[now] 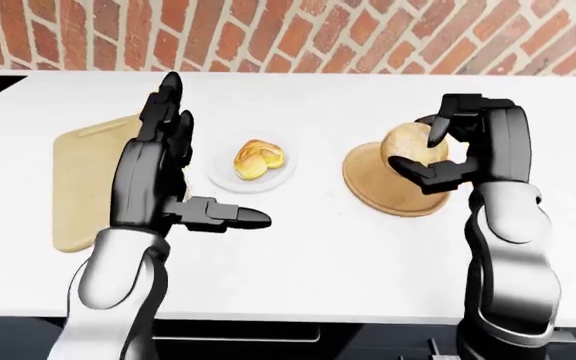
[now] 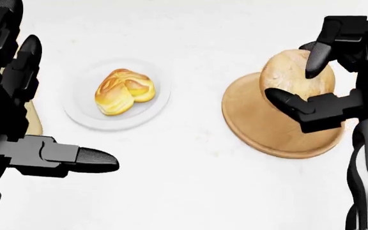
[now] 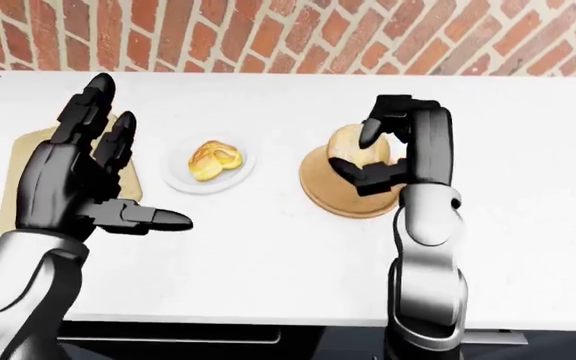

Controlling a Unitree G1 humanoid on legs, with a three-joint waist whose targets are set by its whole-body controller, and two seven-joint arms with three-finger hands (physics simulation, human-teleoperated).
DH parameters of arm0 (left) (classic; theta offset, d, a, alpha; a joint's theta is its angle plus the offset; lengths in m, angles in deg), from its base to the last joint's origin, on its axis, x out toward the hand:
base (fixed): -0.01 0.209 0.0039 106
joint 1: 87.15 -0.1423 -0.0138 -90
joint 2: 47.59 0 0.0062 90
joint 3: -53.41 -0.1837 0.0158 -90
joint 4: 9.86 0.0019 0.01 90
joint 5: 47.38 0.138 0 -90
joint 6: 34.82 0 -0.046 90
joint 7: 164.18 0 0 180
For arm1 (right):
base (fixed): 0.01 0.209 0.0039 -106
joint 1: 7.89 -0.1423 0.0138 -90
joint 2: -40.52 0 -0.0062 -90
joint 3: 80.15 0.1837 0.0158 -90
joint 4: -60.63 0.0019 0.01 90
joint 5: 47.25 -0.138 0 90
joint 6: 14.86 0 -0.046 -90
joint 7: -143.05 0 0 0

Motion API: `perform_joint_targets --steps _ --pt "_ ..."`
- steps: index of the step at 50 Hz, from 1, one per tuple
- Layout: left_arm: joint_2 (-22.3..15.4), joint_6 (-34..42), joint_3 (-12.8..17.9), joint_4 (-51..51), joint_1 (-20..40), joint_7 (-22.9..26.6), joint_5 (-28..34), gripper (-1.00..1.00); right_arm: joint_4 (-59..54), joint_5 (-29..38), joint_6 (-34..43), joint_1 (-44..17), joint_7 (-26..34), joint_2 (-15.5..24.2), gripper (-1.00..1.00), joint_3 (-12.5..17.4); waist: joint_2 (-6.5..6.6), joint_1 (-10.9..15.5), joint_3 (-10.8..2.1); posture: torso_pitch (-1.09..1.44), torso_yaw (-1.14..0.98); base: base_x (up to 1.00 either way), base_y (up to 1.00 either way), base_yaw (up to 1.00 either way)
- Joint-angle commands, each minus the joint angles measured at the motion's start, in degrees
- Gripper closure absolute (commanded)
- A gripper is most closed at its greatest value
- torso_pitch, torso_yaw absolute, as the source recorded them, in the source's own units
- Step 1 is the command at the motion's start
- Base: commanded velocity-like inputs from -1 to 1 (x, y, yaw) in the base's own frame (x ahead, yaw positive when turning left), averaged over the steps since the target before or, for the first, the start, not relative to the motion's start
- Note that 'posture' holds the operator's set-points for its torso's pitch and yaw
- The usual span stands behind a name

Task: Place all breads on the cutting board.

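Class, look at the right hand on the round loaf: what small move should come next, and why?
Probably hold steady. The right hand has fingers closed around the round loaf, which is already held up above the wooden plate; holding it steady keeps it clear of the plate before carrying it to the cutting board.

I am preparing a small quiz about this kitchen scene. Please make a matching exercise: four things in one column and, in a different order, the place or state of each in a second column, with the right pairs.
Things:
1. round bread roll
2. golden pastry
3. cutting board
4. left hand

Places or states:
A. lies on a small white plate
B. open, fingers spread, holding nothing
C. gripped by the right hand over the round wooden plate
D. lies on the counter at the left of the left-eye view, no bread seen on it

Pairs: 1-C, 2-A, 3-D, 4-B
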Motion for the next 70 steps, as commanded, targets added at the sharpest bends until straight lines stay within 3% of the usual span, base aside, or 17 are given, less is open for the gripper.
perform_joint_targets --steps 1,9,18,27,35,41,44,50,59,70 --pt "-1.16 0.67 -0.07 0.74 5.07 0.24 0.98 -1.0 2.04 0.17 -0.17 -1.25 -0.36 0.44 1.0 -0.17 0.11 -0.07 -1.04 0.0 0.0 0.0 0.0 0.0" --pt "-4.6 7.15 -3.97 7.82 15.87 4.63 6.93 -1.0 1.5 -0.48 -1.27 -0.57 -0.81 0.34 1.0 -0.17 0.12 -0.37 -0.99 0.0 0.0 0.0 0.0 0.0" --pt "-4.7 1.51 -3.66 23.17 21.03 10.48 14.69 -1.0 1.98 0.05 -1.02 -0.53 -0.8 0.22 1.0 -0.38 0.27 -0.72 -0.73 0.0 0.0 0.0 0.0 0.0" --pt "-2.34 -7.65 -4.49 36.03 22.18 11.53 20.08 -1.0 0.72 0.17 -2.98 0.66 -1.18 -0.29 1.0 -0.57 0.09 -0.79 -0.86 0.0 0.0 0.0 0.0 0.0" --pt "-0.34 -11.43 -5.28 41.33 23.19 11.22 25.27 -1.0 0.53 0.26 -3.06 0.64 -0.99 -0.08 1.0 -0.23 -0.06 -0.86 -1.04 0.0 0.0 0.0 0.0 0.0" --pt "0.23 -12.95 -5.08 43.86 23.9 11.4 26.14 -1.0 0.21 -0.08 -3.16 0.5 -1.23 0.09 1.0 0.03 0.0 -0.86 -1.1 0.0 0.0 0.0 0.0 0.0" --pt "0.47 -14.16 -4.96 45.37 23.73 11.24 26.17 -0.75 -0.08 -0.3 -3.45 0.64 -1.36 0.19 1.0 0.2 0.05 -0.84 -1.1 0.0 0.0 0.0 0.0 0.0" --pt "0.96 -15.79 -5.04 47.19 23.13 10.86 26.19 -0.62 -0.42 -0.51 -3.97 1.0 -1.66 0.11 1.0 0.16 0.07 -0.84 -1.24 0.0 0.0 0.0 0.0 0.0" --pt "1.83 -19.03 -5.9 51.61 22.05 9.88 26.59 -0.7 -0.57 -1.13 -4.74 1.83 -1.99 0.16 1.0 0.63 0.23 -0.79 -1.65 0.0 0.0 0.0 0.0 0.0" --pt "2.57 -20.57 -6.22 53.49 20.5 10.51 28.46 -0.56 -0.99 -1.52 -5.04 1.92 -2.36 0.43 1.0 0.88 0.53 -0.9 -2.07 0.0 0.0 0.0 0.0 0.0"
